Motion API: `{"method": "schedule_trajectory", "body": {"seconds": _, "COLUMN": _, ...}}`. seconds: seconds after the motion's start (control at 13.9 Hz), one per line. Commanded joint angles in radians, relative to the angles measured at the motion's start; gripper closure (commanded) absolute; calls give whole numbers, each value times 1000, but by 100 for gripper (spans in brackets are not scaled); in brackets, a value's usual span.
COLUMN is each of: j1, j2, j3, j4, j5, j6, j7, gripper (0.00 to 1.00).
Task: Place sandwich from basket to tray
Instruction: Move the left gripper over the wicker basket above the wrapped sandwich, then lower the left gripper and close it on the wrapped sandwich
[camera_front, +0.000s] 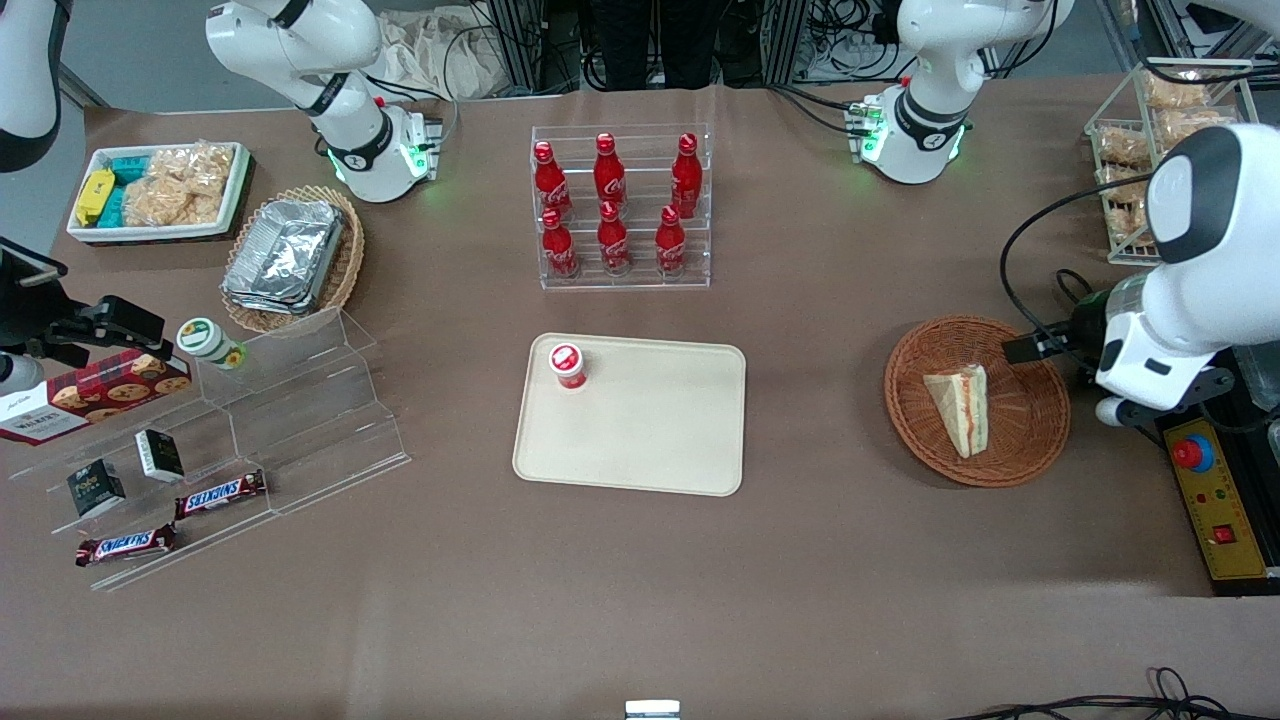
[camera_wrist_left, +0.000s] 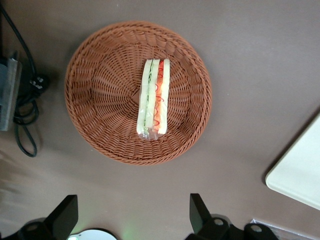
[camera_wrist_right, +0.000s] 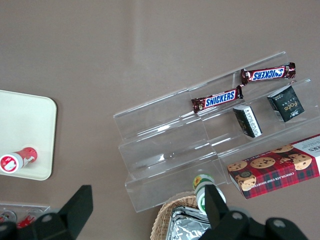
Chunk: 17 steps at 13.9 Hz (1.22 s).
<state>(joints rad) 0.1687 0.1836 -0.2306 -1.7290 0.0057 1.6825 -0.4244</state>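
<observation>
The gripper hangs above the table beside the basket, fingers spread wide and holding nothing; the sandwich lies in the basket's middle, on its crust edge — filling upward. To grasp well, I judge the fingers should straddle the two soft bread faces and close gently; the woven wicker is ridged, while the tray — smooth beige plastic, low-rimmed — carries a small red-capped cup at one corner to avoid.
</observation>
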Motion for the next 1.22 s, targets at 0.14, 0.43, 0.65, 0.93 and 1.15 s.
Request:
{"method": "schedule_trajectory", "body": {"seconds": 0.14, "j1": 0, "j2": 34, "j3": 0, "j4": -168, "j5": 8, "j6": 245, "j7": -47, "gripper": 0}}
{"method": "schedule_trajectory", "body": {"seconds": 0.43, "j1": -1, "j2": 47, "j3": -1, "j4": -248, "j5": 8, "j6": 347, "j7": -60, "gripper": 0}}
{"method": "schedule_trajectory", "body": {"seconds": 0.65, "j1": -1, "j2": 48, "j3": -1, "j4": -308, "j5": 11, "j6": 425, "j7": -59, "gripper": 0}}
{"method": "schedule_trajectory", "body": {"seconds": 0.93, "j1": -1, "j2": 60, "j3": -1, "j4": -383, "j5": 11, "j6": 543, "j7": -57, "gripper": 0}}
{"method": "schedule_trajectory", "body": {"seconds": 1.15, "j1": -3, "j2": 66, "j3": -1, "j4": -414, "j5": 13, "j6": 584, "j7": -56, "gripper": 0}}
